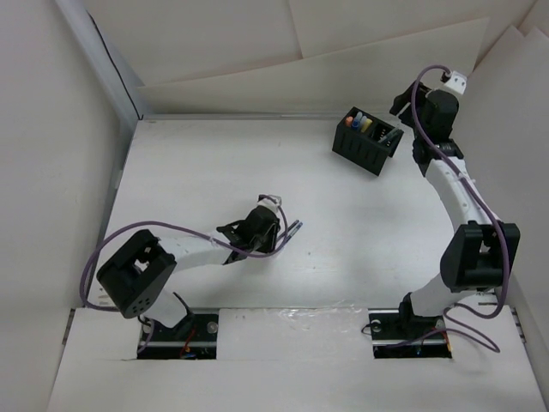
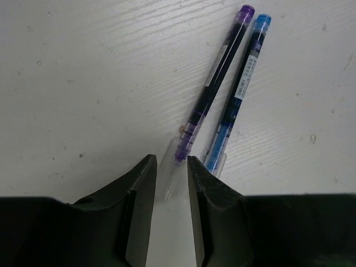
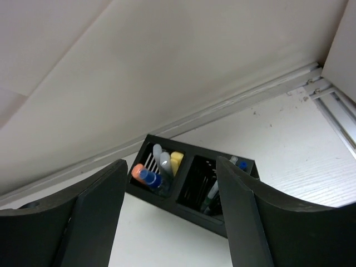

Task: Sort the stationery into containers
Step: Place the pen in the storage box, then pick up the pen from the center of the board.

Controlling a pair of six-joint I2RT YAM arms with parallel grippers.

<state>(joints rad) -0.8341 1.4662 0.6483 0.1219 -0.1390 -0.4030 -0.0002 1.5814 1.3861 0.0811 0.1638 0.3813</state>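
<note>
Left wrist, tip of purple pen (image 2: 214,78) inside narrowly open left pincer (image 2: 172,164), blue pen (image 2: 240,89) beside, right pincer (image 3: 171,163) wide

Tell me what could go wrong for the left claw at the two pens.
The left claw straddles only the clear cap end of the purple pen; lifted from there, the pen may tilt or slip. The blue pen lies beside it, near one finger, and might be pinched or dragged along.

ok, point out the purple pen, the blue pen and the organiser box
purple pen (image 2: 214,82): left wrist view, mid barrel.
blue pen (image 2: 238,92): left wrist view, mid barrel.
black organiser box (image 1: 361,154): top external view, ribbed side wall.
</note>
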